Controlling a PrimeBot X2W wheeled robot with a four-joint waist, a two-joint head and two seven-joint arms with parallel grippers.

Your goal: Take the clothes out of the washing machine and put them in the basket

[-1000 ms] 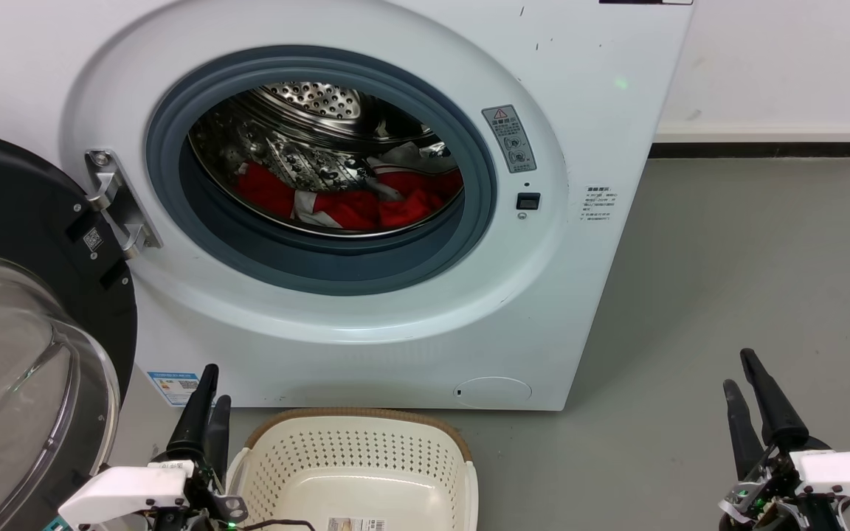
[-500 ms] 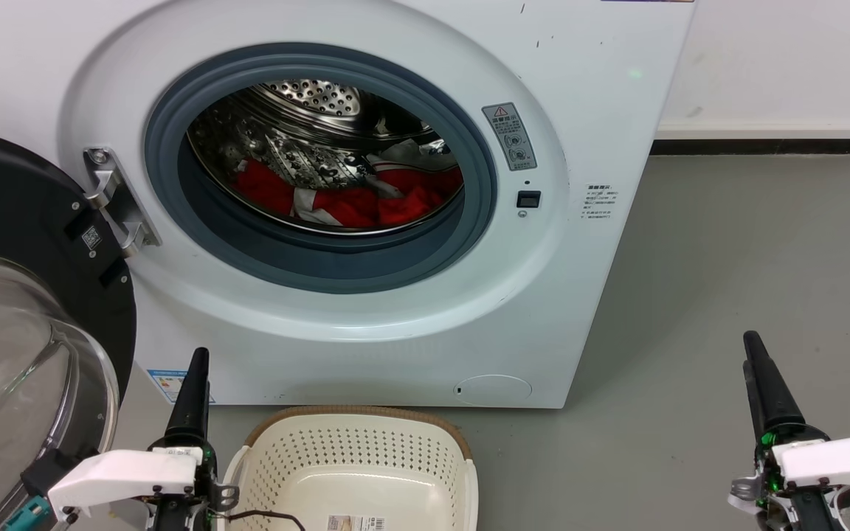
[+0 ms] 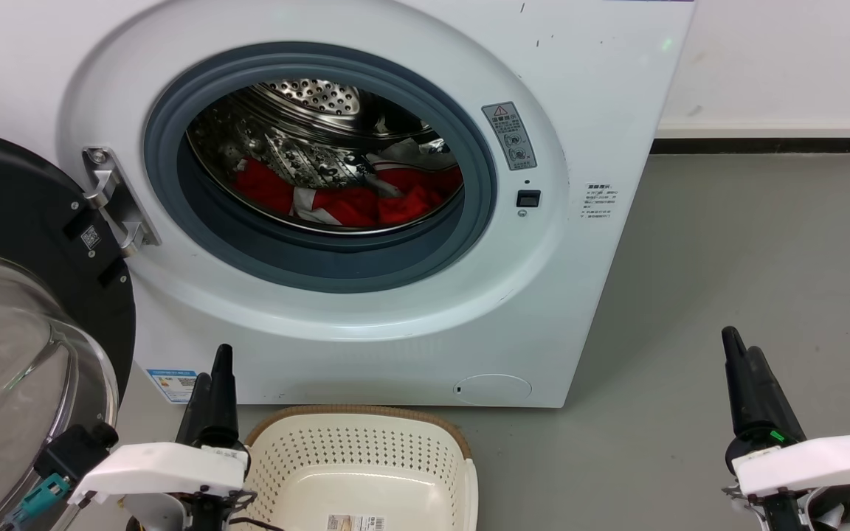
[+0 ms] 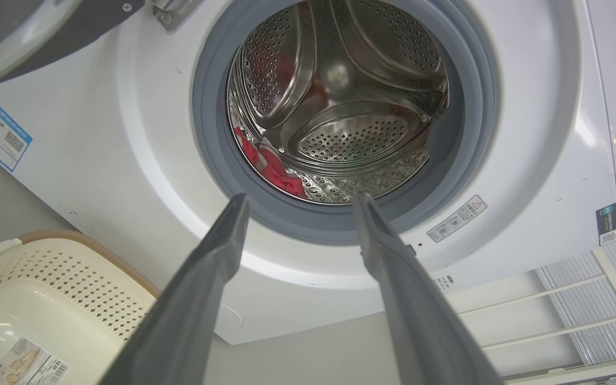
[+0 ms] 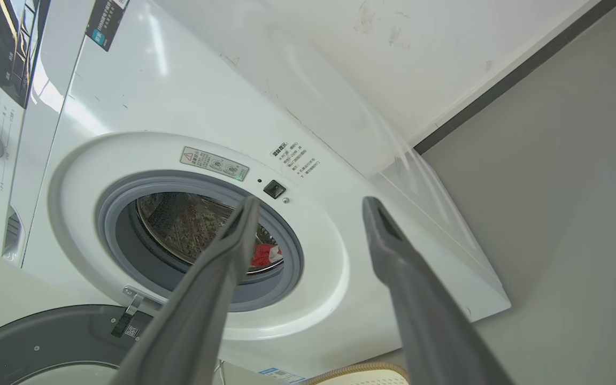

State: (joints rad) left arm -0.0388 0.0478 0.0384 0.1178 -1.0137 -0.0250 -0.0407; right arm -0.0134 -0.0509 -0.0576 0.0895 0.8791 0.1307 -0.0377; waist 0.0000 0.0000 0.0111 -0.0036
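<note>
The white washing machine [image 3: 602,110] stands with its porthole open. The red clothes [image 3: 351,206] with white bands lie low in the steel drum, a little right of centre. On the floor in front sits the cream basket [image 3: 355,451], with just a label sticker showing inside. My left gripper [image 3: 213,363] is beside the basket's left rim, and my right gripper [image 3: 739,343] hangs over bare floor at the right. The left wrist view has the left gripper [image 4: 300,199] open and pointing at the drum, with clothes [image 4: 278,174] beyond it. My right gripper [image 5: 312,200] is open too.
The black-rimmed glass door [image 3: 26,332] is swung open at the left, close to my left arm. Grey floor [image 3: 750,243] stretches to the right of the machine, up to a white wall with a dark skirting [image 3: 757,150].
Both grippers have turned at the wrist. The left gripper has shifted slightly right towards the basket, and the right gripper slightly left. The clothes have not moved.
</note>
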